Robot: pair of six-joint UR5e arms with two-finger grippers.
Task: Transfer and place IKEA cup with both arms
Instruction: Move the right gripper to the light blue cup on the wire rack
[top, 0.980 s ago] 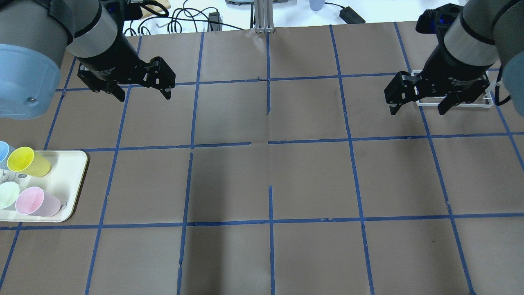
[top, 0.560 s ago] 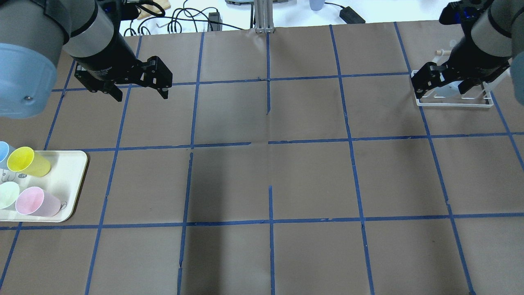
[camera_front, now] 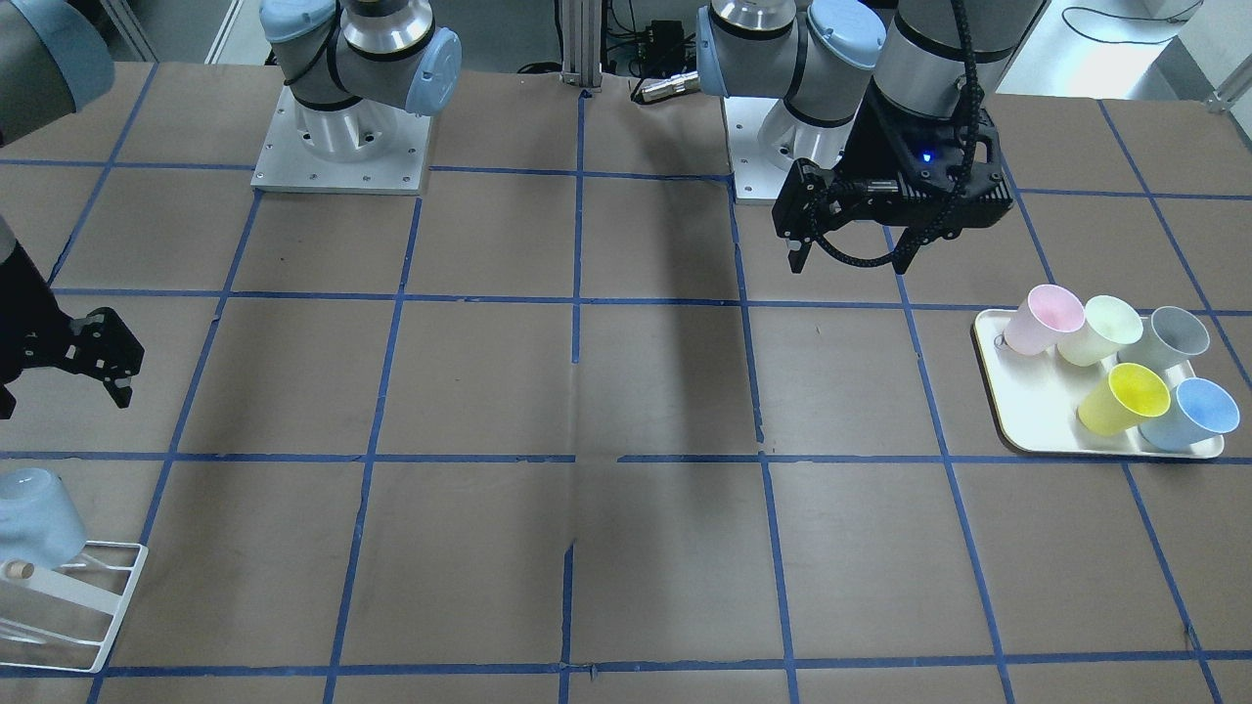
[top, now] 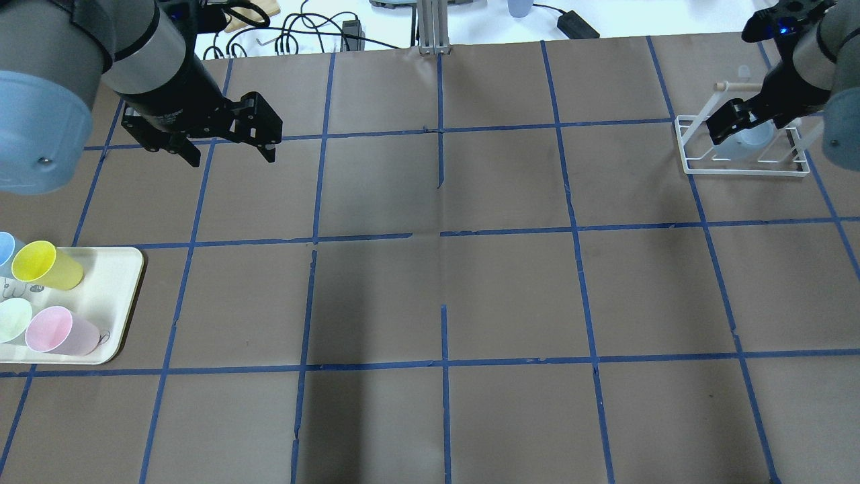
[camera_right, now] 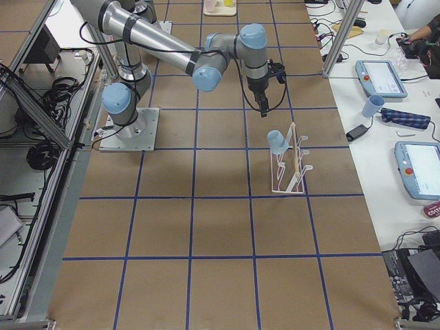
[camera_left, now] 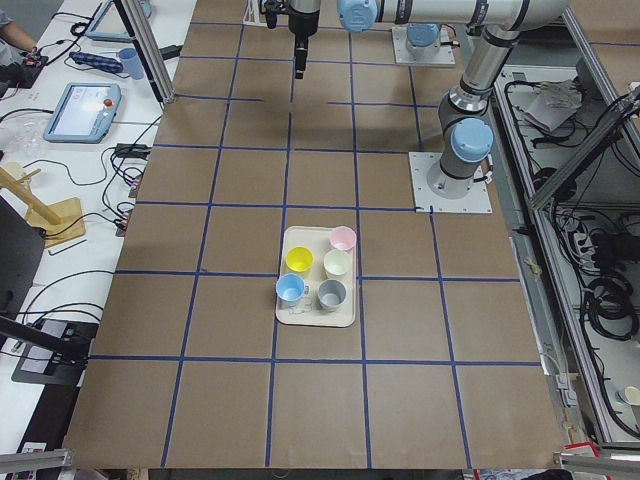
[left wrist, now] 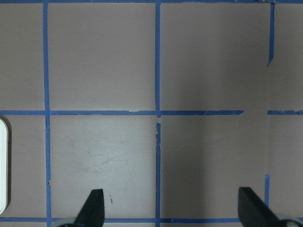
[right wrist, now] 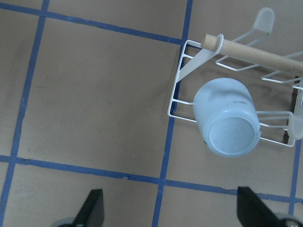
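The IKEA cup [right wrist: 227,124] is a pale light-blue tumbler hung upside down on a white wire rack [right wrist: 177,100]. It also shows in the front-facing view [camera_front: 34,518] and the overhead view [top: 752,141]. My right gripper [right wrist: 171,213] is open and empty, above the rack and apart from the cup; in the overhead view the right gripper [top: 738,124] partly covers the cup. My left gripper [top: 232,160] is open and empty over bare table at the far left, and its fingers [left wrist: 92,208] frame only brown paper. A second light-blue cup [camera_front: 1188,416] lies on the tray.
A cream tray [camera_front: 1027,411] at the left end holds pink, green, grey, yellow and light-blue cups. The rack [camera_front: 108,606] stands at the table's right end near the far edge. Brown paper with blue tape lines covers the table. Cables lie beyond the far edge.
My right gripper has moved toward the rack and down, closer to the cup, which stays on the rack. My left gripper has stayed in place.
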